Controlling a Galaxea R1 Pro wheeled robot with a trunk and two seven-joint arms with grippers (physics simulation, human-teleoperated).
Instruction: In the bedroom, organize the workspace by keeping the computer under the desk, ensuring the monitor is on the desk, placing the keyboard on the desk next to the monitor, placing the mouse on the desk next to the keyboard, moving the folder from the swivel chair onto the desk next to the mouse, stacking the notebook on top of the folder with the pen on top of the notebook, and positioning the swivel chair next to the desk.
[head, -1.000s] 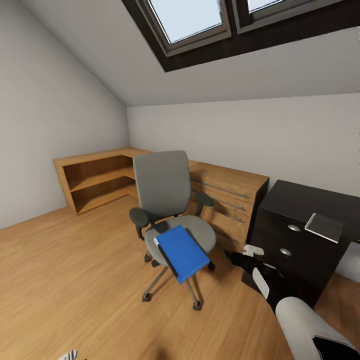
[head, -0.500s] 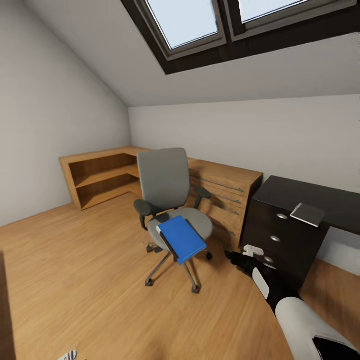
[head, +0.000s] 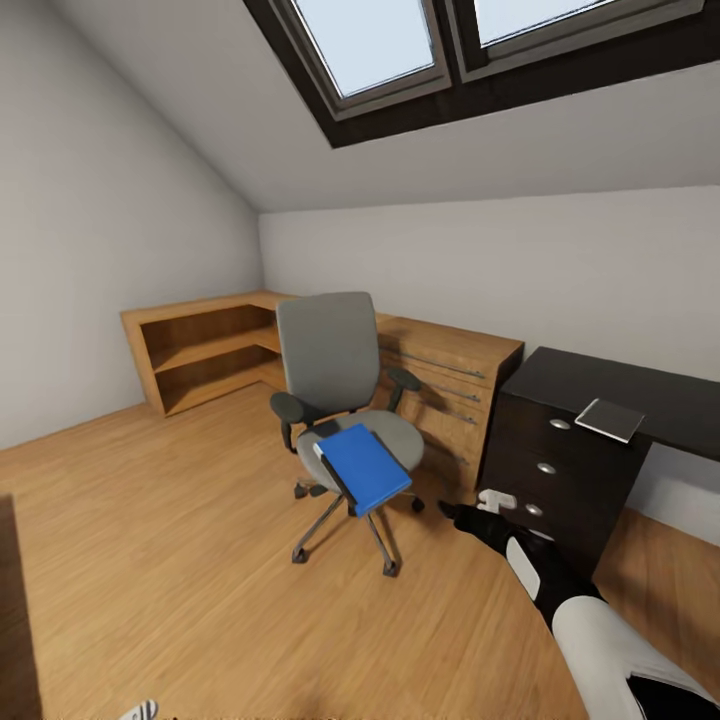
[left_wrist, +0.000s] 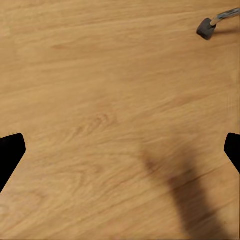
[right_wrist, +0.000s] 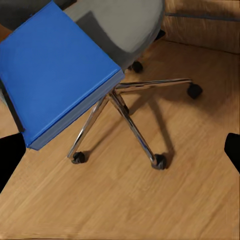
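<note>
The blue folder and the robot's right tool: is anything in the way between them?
No. In the head view, bare wooden floor separates the right tool from the folder on the swivel chair; the chair's chrome legs stand nearby.

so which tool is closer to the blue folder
Right. The right tool is low beside the swivel chair, facing the folder on its seat; the left tool faces bare floor near one castor.

A light wooden L-shaped dresser (head: 440, 375) with open shelves and long silver drawer handles stands along the two white walls (head: 90, 230), filling the room's far corner. Dark-framed skylight windows (head: 400, 50) sit in the sloped ceiling above the wooden plank floor (head: 150, 540).
</note>
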